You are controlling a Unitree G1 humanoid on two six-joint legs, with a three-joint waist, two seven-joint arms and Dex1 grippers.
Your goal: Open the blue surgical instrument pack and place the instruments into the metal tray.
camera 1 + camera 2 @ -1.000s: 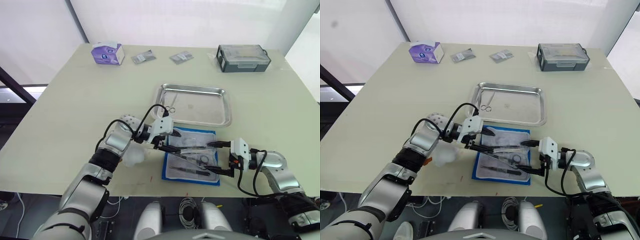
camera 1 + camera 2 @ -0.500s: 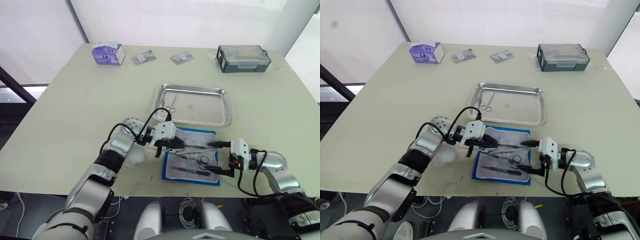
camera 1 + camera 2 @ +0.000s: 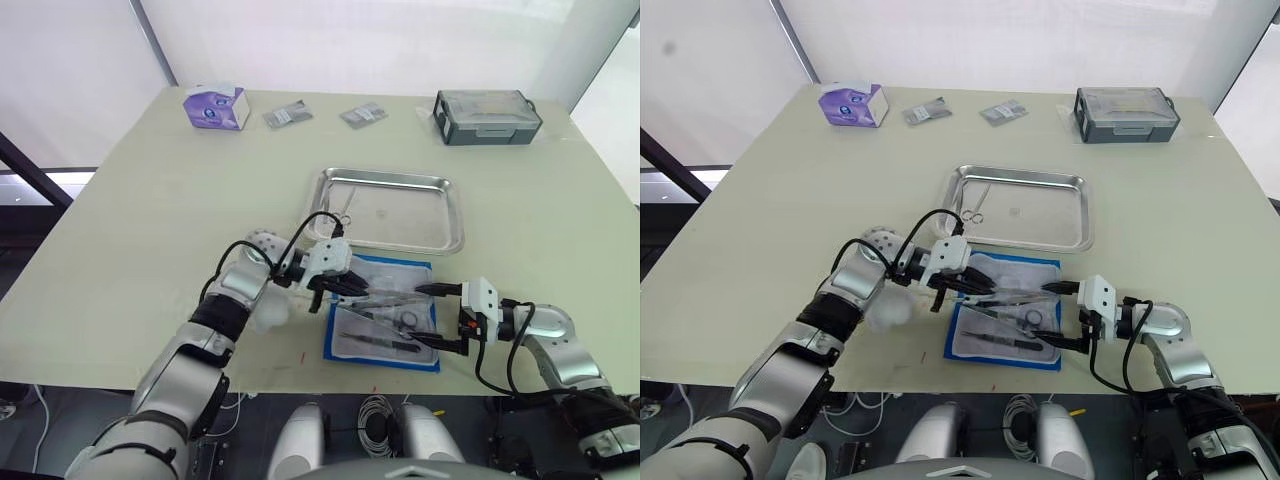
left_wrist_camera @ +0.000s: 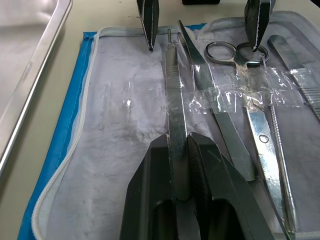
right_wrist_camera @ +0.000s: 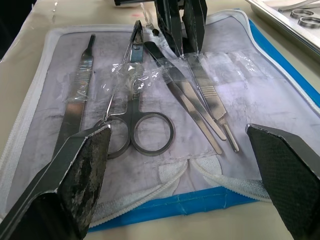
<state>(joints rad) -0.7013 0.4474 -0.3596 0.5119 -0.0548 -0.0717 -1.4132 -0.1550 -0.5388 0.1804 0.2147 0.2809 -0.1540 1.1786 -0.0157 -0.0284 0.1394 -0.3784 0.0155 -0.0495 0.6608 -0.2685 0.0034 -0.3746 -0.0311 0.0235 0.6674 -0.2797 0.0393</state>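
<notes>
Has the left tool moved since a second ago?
Only slightly. The left tool has stayed at nearly the same spot over the blue surgical instrument pack and is now shut on a slim instrument.

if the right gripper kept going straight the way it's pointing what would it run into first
Most likely the scissors: their ring handles lie nearest between the right gripper's open jaws, on the blue surgical instrument pack. Depth is hard to judge, though.

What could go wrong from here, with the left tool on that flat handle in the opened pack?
1. Clear tape crosses the instruments; lifting the flat handle pinched in the left tool may drag its neighbours or the pack along.
2. The handle is slim and smooth, so it might slip before reaching the tray.
3. The open right tool hovers at the pack's edge, pinning nothing.
</notes>
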